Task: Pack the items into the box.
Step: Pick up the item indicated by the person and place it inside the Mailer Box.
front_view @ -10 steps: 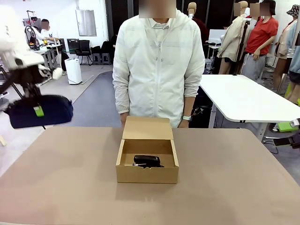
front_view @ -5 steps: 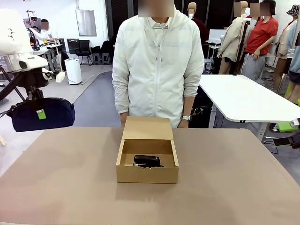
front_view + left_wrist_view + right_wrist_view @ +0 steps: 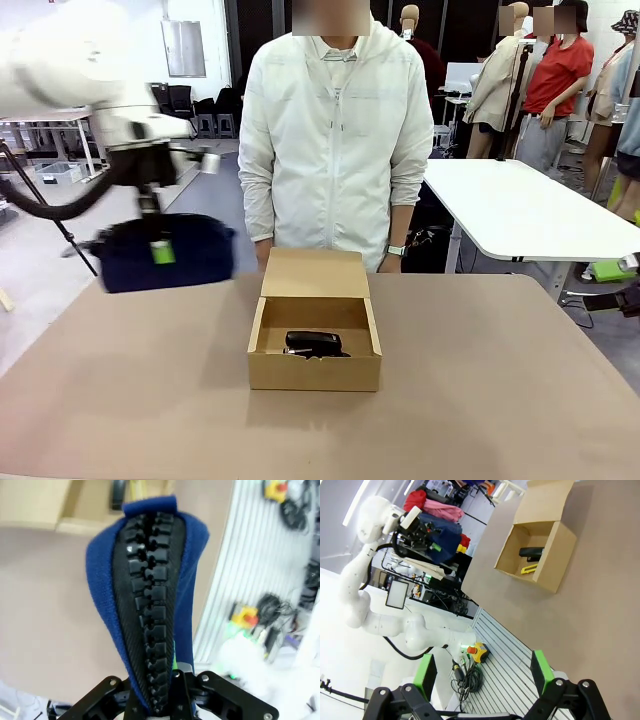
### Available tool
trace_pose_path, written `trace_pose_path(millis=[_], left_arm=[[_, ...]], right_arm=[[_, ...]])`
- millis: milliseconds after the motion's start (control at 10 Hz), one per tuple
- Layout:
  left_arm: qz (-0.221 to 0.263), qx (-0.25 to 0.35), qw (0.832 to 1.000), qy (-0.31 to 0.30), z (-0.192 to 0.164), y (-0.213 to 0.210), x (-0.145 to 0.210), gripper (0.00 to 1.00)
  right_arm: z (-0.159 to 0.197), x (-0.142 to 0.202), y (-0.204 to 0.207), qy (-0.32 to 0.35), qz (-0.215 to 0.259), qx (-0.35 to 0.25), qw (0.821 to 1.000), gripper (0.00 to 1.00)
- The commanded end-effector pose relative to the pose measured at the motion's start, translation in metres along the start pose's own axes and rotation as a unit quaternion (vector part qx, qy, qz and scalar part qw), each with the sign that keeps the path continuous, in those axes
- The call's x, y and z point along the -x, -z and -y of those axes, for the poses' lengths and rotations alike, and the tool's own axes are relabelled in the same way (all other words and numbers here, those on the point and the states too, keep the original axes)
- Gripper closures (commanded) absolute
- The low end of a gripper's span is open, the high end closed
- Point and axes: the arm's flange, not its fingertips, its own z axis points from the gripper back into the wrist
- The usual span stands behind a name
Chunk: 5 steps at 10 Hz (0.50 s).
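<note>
Tan surface (image 3: 480,400) in an open workshop; a person in a white zip jacket (image 3: 335,150) stands at its far edge. Small brown cardboard box (image 3: 314,375) sits near the middle of the surface, with its lid flap (image 3: 314,272) hinged up at the far side, toward the person. Small black stapler (image 3: 313,343) lies on the box floor, close to the front wall.

Left end effector (image 3: 160,240) hangs in the air left of the box, over the far-left edge of the surface. It points down and is clamped on the top of the navy-blue soft fabric zip pouch (image 3: 165,255). Pouch hangs roughly level, clear of the surface; its right end is near the lid flap but apart from it. Left wrist view: the pouch's black zip (image 3: 150,610) runs away from the end effector, with a blue pull loop (image 3: 150,505) at the far end and the box beyond it.

Right end effector (image 3: 482,672): green-padded fingers (image 3: 426,672) spread wide apart with nothing between them, well away from the box.
</note>
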Motion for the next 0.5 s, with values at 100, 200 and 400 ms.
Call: trace_pose_path(millis=[100, 200, 400], left_arm=[[0.017, 0.006, 1.000, -0.026, 0.007, 0.023, -0.100, 1.00], [0.039, -0.007, 0.998, -0.038, 0.011, 0.041, -0.136, 1.00], [0.018, -0.018, 0.997, -0.071, 0.009, 0.060, -0.177, 1.00]], right_arm=[[-0.004, -0.001, -0.002, 0.007, -0.002, -0.002, 1.000, 0.00], [-0.004, -0.001, -0.002, 0.007, -0.002, -0.002, 1.000, 0.00], [-0.004, -0.001, -0.002, 0.007, -0.002, -0.002, 1.000, 0.00]])
